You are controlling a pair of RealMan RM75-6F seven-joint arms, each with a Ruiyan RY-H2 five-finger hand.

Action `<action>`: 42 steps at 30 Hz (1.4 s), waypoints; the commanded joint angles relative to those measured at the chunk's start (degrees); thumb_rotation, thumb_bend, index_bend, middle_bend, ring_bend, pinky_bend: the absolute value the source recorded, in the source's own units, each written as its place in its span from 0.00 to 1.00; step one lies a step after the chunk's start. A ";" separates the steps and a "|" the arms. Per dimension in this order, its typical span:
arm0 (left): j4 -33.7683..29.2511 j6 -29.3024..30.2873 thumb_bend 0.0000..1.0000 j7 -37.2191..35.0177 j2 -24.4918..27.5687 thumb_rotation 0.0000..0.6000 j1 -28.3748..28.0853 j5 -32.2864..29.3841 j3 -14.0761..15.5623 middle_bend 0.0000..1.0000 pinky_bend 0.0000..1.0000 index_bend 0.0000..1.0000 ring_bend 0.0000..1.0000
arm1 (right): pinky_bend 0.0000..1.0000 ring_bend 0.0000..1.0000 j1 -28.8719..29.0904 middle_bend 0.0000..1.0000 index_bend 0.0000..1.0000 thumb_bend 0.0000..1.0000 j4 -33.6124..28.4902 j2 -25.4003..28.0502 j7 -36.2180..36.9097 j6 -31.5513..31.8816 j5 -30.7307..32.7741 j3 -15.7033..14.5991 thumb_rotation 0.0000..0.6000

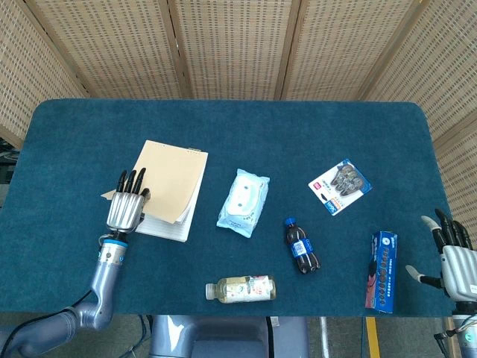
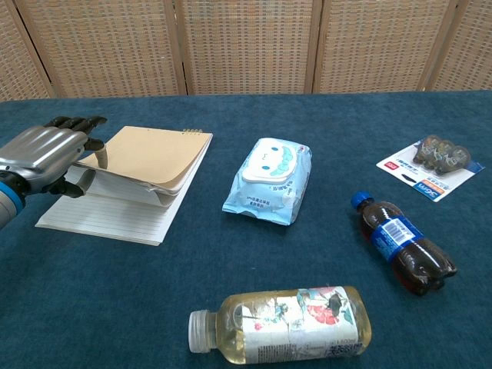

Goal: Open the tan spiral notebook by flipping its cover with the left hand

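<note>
we see the blue counter (image 1: 313,127) carrying everything. the tan spiral notebook (image 1: 173,179) lies toward nine o'clock on it, its cover (image 2: 150,156) and some pages lifted off a lined page (image 2: 108,217) beneath. our left hand (image 1: 124,206) sits at the notebook's seven o'clock edge, fingers gripping the raised cover's edge. the wipes pack (image 1: 243,202) lies at the notebook's three o'clock. the tea bottle (image 1: 241,289) lies on its side at six o'clock, the cola bottle (image 1: 301,245) near it. our right hand (image 1: 452,257) rests at four o'clock, fingers spread wide, holding nothing.
</note>
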 commanded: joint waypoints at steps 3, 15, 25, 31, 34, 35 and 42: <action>-0.19 1.02 0.63 -0.95 0.10 1.00 0.96 0.85 0.80 0.00 0.00 0.82 0.00 | 0.00 0.00 0.00 0.00 0.11 0.16 -0.04 0.00 -0.06 -0.04 0.05 -0.01 1.00; -3.02 3.24 0.63 -1.89 1.20 1.00 3.31 1.94 1.71 0.00 0.00 0.83 0.00 | 0.00 0.00 -0.07 0.00 0.11 0.16 -0.14 0.05 0.02 0.05 -0.01 -0.04 1.00; -4.84 4.61 0.63 -0.99 1.59 1.00 4.33 3.14 2.54 0.00 0.00 0.83 0.00 | 0.00 0.00 0.00 0.00 0.11 0.16 -0.05 0.04 0.04 -0.03 -0.04 -0.02 1.00; -7.01 6.73 0.64 -0.13 2.03 1.00 5.45 5.08 3.89 0.00 0.00 0.83 0.00 | 0.00 0.00 -0.02 0.00 0.11 0.16 0.02 0.07 0.14 -0.09 0.09 -0.01 1.00; -8.28 7.60 0.64 0.49 2.45 1.00 5.87 5.90 4.26 0.00 0.00 0.83 0.00 | 0.00 0.00 -0.03 0.00 0.11 0.16 0.01 0.06 0.16 -0.06 0.06 0.00 1.00; -8.84 7.89 0.64 0.74 2.64 1.00 6.05 6.15 4.41 0.00 0.00 0.83 0.00 | 0.00 0.00 -0.03 0.00 0.11 0.16 0.03 0.06 0.17 -0.05 0.08 0.01 1.00; -12.36 9.68 0.64 2.38 4.03 1.00 7.37 8.12 5.80 0.00 0.00 0.83 0.00 | 0.00 0.00 -0.01 0.00 0.11 0.16 0.01 0.06 0.29 -0.16 0.18 0.02 1.00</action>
